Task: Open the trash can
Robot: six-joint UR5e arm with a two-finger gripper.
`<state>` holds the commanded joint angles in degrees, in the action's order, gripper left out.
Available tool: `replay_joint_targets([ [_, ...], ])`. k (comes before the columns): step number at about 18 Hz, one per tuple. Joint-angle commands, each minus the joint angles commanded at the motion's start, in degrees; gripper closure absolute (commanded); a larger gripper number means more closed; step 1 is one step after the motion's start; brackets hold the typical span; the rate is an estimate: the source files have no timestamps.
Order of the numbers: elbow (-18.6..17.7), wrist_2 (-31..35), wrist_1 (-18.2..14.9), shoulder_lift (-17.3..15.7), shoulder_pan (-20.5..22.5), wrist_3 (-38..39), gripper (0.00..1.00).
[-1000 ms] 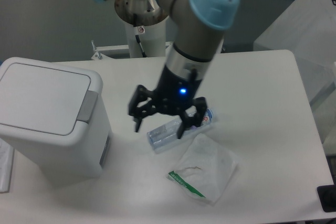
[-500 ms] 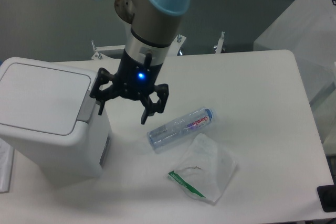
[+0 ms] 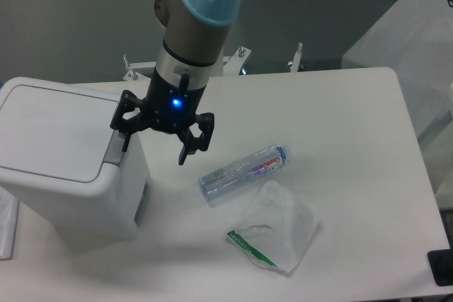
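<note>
Trash can (image 3: 60, 153) at 9 o'clock on the white tabletop (image 3: 354, 139), lid flat and closed, grey push-tab (image 3: 115, 148) on its right rim. End effector (image 3: 153, 148) at 10 o'clock of centre, released, fingers spread and holding nothing; one fingertip (image 3: 126, 145) hangs just over the tab, though contact cannot be judged. A blue light glows on the wrist. Clear plastic bottle (image 3: 243, 172) lies on its side near centre; crumpled plastic bag (image 3: 276, 228) just beside it at 5 o'clock.
</note>
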<state>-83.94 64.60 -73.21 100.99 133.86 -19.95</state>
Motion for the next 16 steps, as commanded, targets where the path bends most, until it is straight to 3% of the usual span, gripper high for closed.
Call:
replay_joint_targets([
  [16, -0.5, 0.0, -0.1, -0.2, -0.4, -0.2, 0.00],
])
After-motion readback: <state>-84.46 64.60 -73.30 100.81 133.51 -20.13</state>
